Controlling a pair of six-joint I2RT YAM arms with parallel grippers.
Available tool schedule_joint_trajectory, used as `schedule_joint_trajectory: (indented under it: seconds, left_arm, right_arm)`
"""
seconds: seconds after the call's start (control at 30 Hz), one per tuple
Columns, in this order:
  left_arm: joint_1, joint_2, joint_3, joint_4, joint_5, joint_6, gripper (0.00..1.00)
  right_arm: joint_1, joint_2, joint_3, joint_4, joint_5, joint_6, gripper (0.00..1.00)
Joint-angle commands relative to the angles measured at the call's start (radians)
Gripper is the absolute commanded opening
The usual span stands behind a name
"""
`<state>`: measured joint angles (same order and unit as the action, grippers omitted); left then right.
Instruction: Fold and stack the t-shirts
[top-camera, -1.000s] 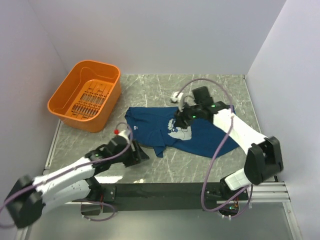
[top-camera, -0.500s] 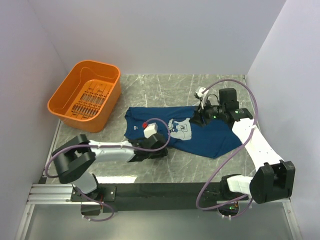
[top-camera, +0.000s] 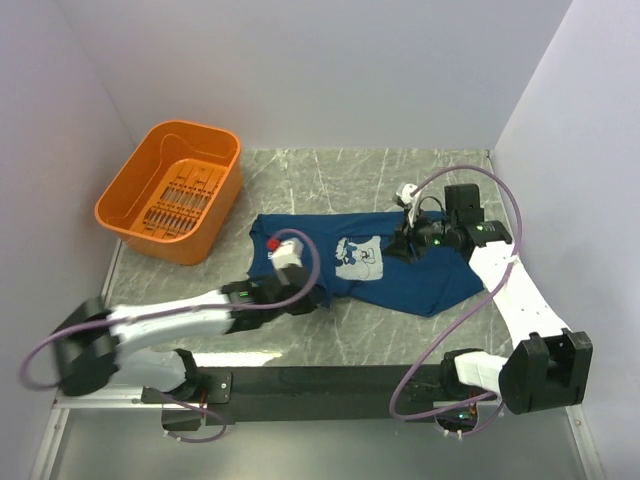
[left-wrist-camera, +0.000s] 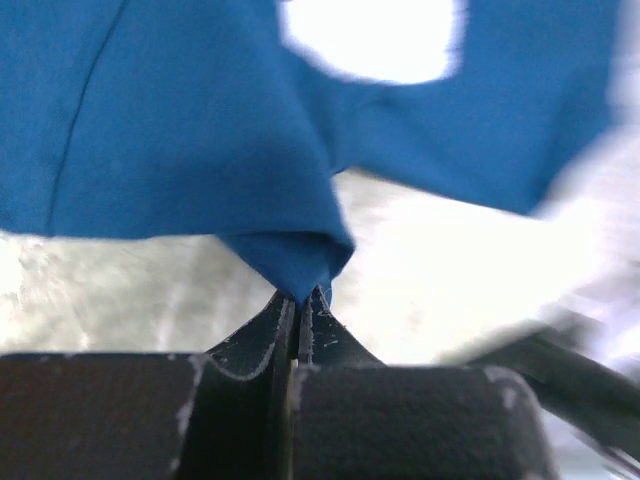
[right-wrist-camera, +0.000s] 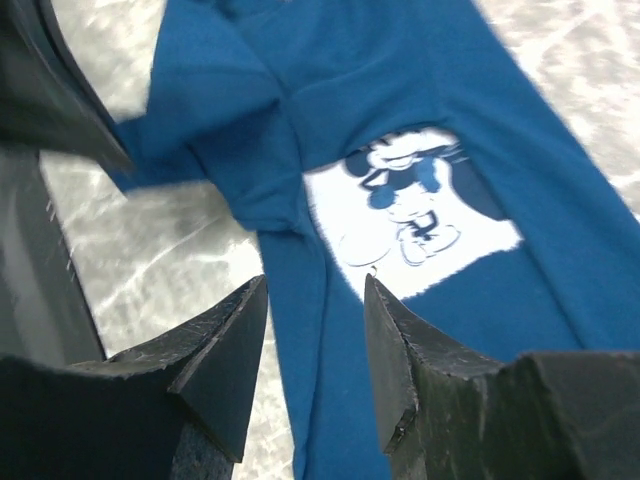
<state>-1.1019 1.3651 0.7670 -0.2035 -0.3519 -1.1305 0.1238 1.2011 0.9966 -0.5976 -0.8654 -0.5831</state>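
A dark navy t-shirt (top-camera: 425, 275) lies spread and rumpled on the marble table, its pale cartoon-mouse print (top-camera: 359, 258) facing up. My left gripper (top-camera: 312, 297) sits at the shirt's near left edge. In the left wrist view its jaws (left-wrist-camera: 300, 296) are shut on a pinched point of the blue cloth (left-wrist-camera: 200, 130). My right gripper (top-camera: 402, 243) hovers over the shirt's far right part, just right of the print. In the right wrist view it (right-wrist-camera: 315, 283) stands open above the fabric (right-wrist-camera: 330, 90), with the print (right-wrist-camera: 410, 205) beyond its fingertips and nothing held.
An orange plastic basket (top-camera: 170, 190) stands at the back left of the table. White walls close in the left, back and right sides. A black rail (top-camera: 330, 380) carrying the arm bases runs along the near edge.
My left arm moved a little further in at the shirt's near left edge and shut on the cloth. My right gripper drew back from the print toward the right.
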Motion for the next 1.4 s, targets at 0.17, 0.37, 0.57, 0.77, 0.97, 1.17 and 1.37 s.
schedule_joint_trajectory:
  seconds: [0.17, 0.37, 0.57, 0.77, 0.97, 1.17, 1.37]
  left_arm:
    - [0.258, -0.418, -0.274, 0.18, 0.437, -0.081, 0.04]
    - [0.404, -0.44, -0.322, 0.237, 0.626, -0.097, 0.2]
    - [0.461, -0.515, -0.333, 0.166, 0.571, -0.063, 0.42]
    - [0.461, -0.778, -0.264, -0.129, 0.363, 0.037, 0.57]
    - [0.459, -1.039, -0.19, -0.326, 0.219, 0.077, 0.69]
    - [0.459, -1.172, -0.149, -0.392, 0.13, 0.123, 0.78]
    - [0.459, -1.196, -0.129, -0.406, 0.113, 0.181, 0.78]
  right_arm:
    - [0.089, 0.031, 0.024, -0.241, -0.115, -0.368, 0.5]
    - [0.348, 0.029, -0.053, -0.108, 0.061, -0.362, 0.51]
    - [0.493, 0.118, -0.032, -0.042, 0.144, -0.323, 0.51]
    - [0.698, 0.1, -0.142, 0.117, 0.262, -0.334, 0.53]
    - [0.868, 0.218, -0.112, 0.22, 0.436, -0.331, 0.53]
    - [0.97, 0.376, -0.055, 0.254, 0.516, -0.353, 0.53]
    - [1.025, 0.431, -0.061, 0.285, 0.537, -0.359, 0.54]
